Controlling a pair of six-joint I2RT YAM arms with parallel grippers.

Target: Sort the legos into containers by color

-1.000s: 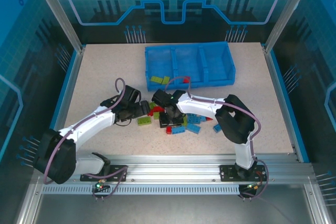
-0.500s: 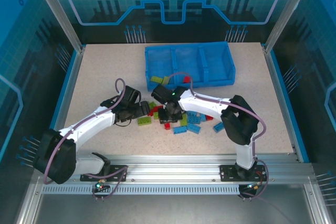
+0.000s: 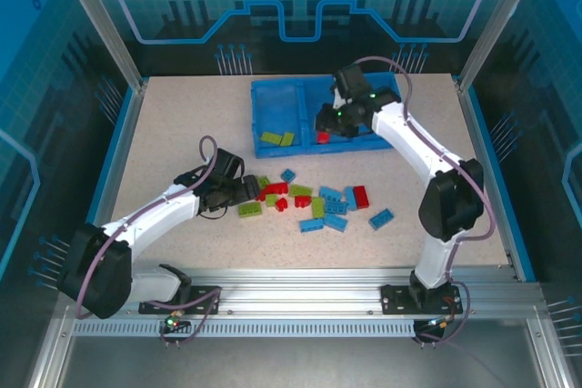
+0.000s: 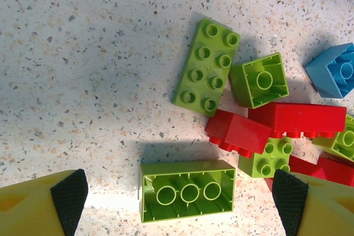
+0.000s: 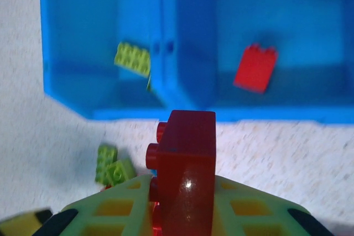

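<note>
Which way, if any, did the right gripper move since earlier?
Yes. The right gripper, shut on a red brick, left the pile and now hangs over the blue tray.

The top view looks down from behind over the whole desk, covering both wrist scenes. The left wrist view looks closely, straight down on legos; the right wrist view looks obliquely toward the tray.

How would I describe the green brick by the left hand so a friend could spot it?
On the table, find the loose pile before the blue tray. At its left end, by the left hand, lies a long lime brick. Its long green neighbour shows studs; this one is flipped, showing three hollow rings in a row.
</note>
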